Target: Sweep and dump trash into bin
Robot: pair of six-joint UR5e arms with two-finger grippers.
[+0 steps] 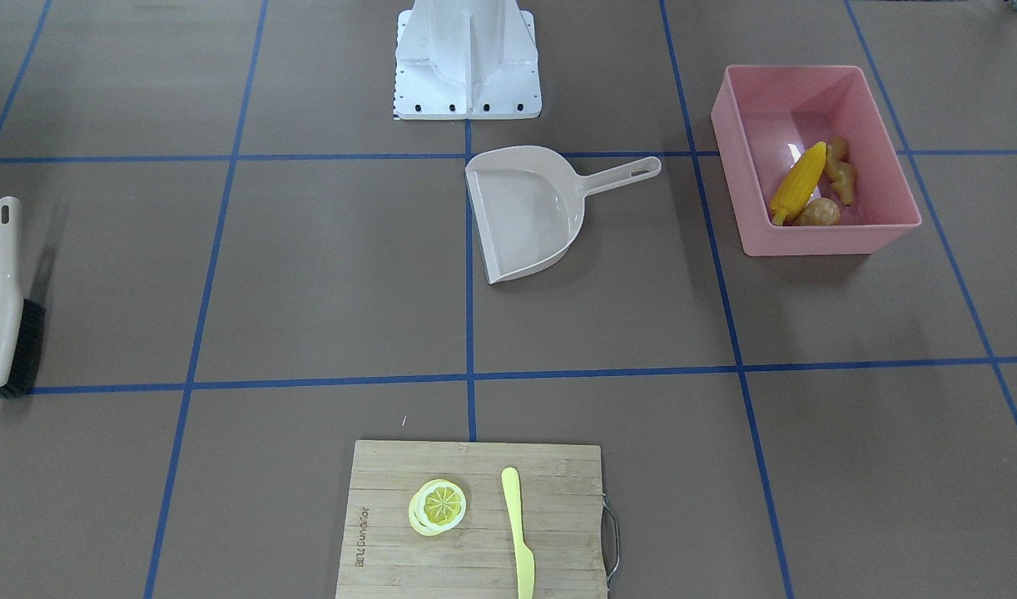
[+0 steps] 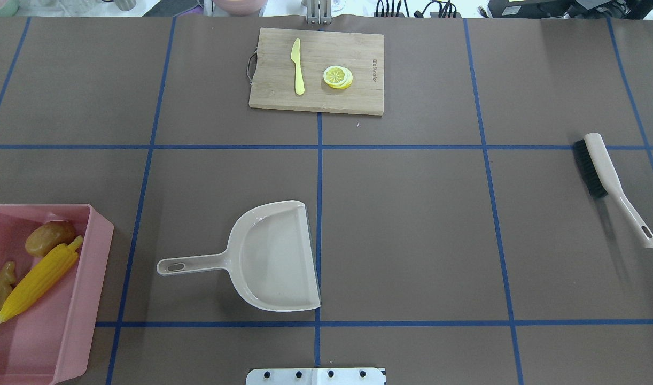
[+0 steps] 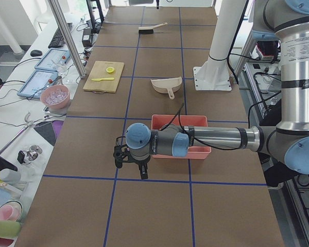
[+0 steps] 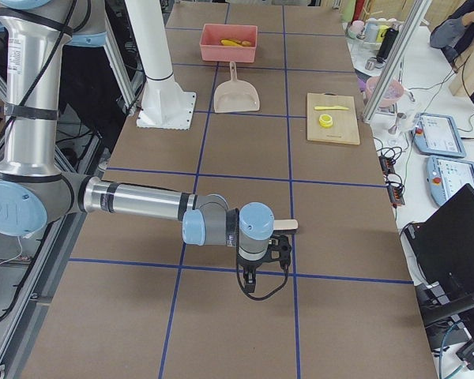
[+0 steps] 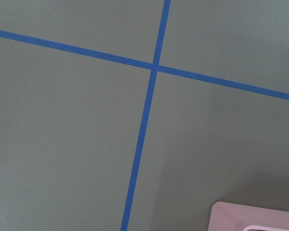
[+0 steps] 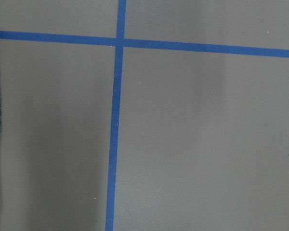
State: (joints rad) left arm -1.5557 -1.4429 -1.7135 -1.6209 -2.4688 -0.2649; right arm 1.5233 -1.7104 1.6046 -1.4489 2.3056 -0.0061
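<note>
We reckon it's done: the yellow corn cob [image 1: 800, 190], knobbly tan ginger root [image 1: 841, 170] and small brown potato [image 1: 818, 213] lie in the glossy pink plastic bin [image 1: 833, 237]. The left gripper [image 3: 130, 163] and right gripper [image 4: 257, 278] hang over bare table. We can't tell how open they are, so we'd just park them clear.

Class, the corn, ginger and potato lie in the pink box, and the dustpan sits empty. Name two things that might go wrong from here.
1. The left gripper hangs close beside the pink box; a careless swing might knock it and spill the corn.
2. The lemon slice and knife on the board are not trash; a sweep there might wrongly take them.
</note>
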